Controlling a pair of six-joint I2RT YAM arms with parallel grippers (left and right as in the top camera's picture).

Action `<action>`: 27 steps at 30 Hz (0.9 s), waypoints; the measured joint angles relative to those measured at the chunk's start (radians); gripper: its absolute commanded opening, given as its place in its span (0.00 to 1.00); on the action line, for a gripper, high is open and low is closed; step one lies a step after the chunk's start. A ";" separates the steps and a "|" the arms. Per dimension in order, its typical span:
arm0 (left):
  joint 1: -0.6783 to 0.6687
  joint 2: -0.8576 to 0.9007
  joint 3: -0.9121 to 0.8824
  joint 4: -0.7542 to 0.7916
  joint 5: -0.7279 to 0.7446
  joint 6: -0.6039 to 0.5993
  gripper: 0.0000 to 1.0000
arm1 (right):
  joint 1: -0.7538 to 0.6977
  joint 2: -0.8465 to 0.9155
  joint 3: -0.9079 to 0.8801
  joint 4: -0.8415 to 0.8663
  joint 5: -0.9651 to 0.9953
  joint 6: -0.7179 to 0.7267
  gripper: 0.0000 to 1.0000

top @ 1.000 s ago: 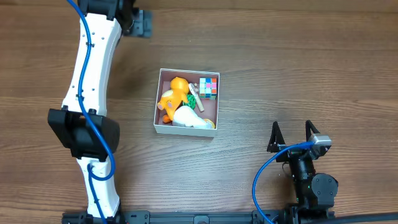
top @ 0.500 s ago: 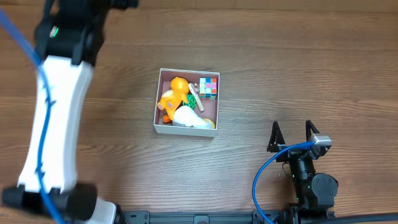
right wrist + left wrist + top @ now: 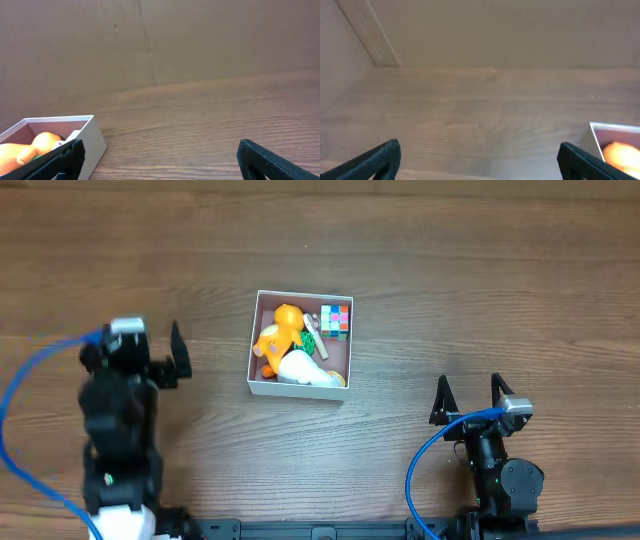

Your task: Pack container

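Observation:
The container [image 3: 298, 389], a shallow square box with white walls, sits mid-table. Inside lie an orange toy [image 3: 277, 333], a white toy [image 3: 300, 367] and a colourful cube [image 3: 336, 320]. My left gripper [image 3: 135, 342] hovers to the box's left, open and empty. My right gripper [image 3: 468, 388] stands open and empty near the front right, apart from the box. In the left wrist view the open gripper [image 3: 480, 165] frames bare wood, with the container's corner [image 3: 615, 131] at the right edge. Between the open gripper [image 3: 162, 165] of the right wrist view, the container's wall [image 3: 92, 139] and orange toy [image 3: 36, 146] show at left.
A brown wooden table [image 3: 450, 270] carries everything. Blue cables [image 3: 425, 465] loop from both arms near the front edge. A cardboard-coloured wall [image 3: 200, 40] rises behind the table.
The left arm has drawn back from its far reach over the table's back left and now sits low at the left of the box. The right arm has not moved.

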 measured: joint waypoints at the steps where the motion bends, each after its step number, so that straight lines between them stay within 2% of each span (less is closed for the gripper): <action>1: 0.000 -0.079 -0.061 0.011 0.000 0.000 1.00 | 0.000 0.000 0.000 0.000 0.000 0.000 1.00; 5: 0.000 -0.318 -0.193 0.024 0.003 0.000 1.00 | 0.000 -0.001 0.000 -0.001 0.000 0.000 1.00; 13: 0.000 -0.594 -0.314 0.017 0.003 -0.001 1.00 | 0.000 -0.001 0.000 0.000 0.000 0.000 1.00; 18: 0.000 -0.690 -0.393 0.037 0.013 -0.003 1.00 | 0.000 -0.001 0.000 -0.001 0.000 0.000 1.00; 23: 0.000 -0.694 -0.453 0.091 0.023 -0.004 1.00 | 0.000 -0.001 0.000 0.000 0.000 0.000 1.00; 27: 0.000 -0.699 -0.463 -0.081 0.028 -0.003 1.00 | 0.000 -0.001 0.000 -0.001 -0.001 0.000 1.00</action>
